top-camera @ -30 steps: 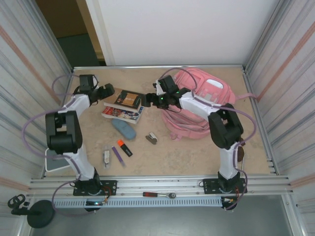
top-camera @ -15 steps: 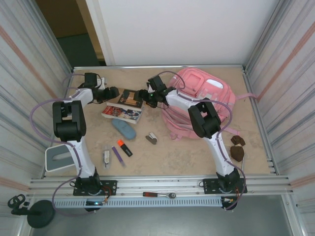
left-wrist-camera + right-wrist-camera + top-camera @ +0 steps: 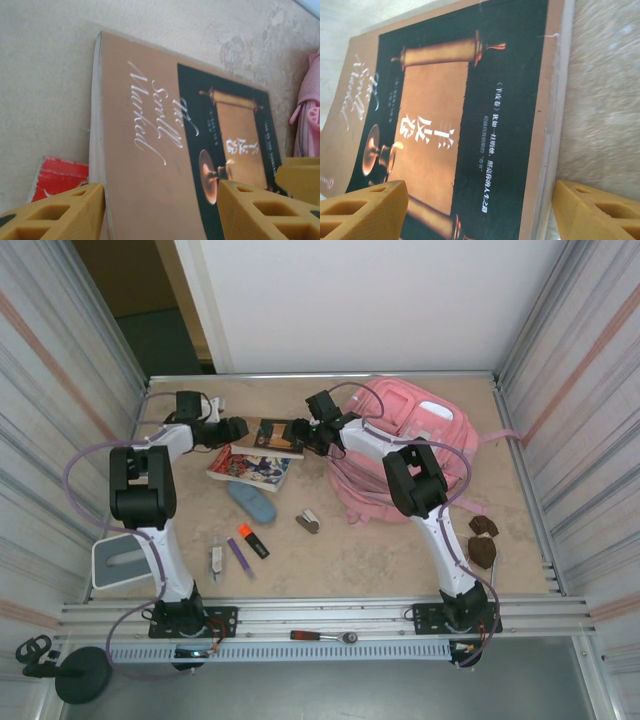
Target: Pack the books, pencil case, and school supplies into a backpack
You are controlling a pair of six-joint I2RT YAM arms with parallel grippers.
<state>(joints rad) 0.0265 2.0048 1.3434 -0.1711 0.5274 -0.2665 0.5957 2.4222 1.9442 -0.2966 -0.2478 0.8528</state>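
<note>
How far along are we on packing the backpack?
Done: nothing is packed; every item lies on the table outside the backpack. In hand: the left gripper and right gripper stand open at opposite ends of the brown book. Left: that book, the colourful book, pencil case, highlighter, purple pen, silvery piece and clip.

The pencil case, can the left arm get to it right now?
Probably yes. The pencil case lies bare on the table, nothing on it, on that arm's side. But the left gripper is busy at the brown book, jaws open over it.
</note>
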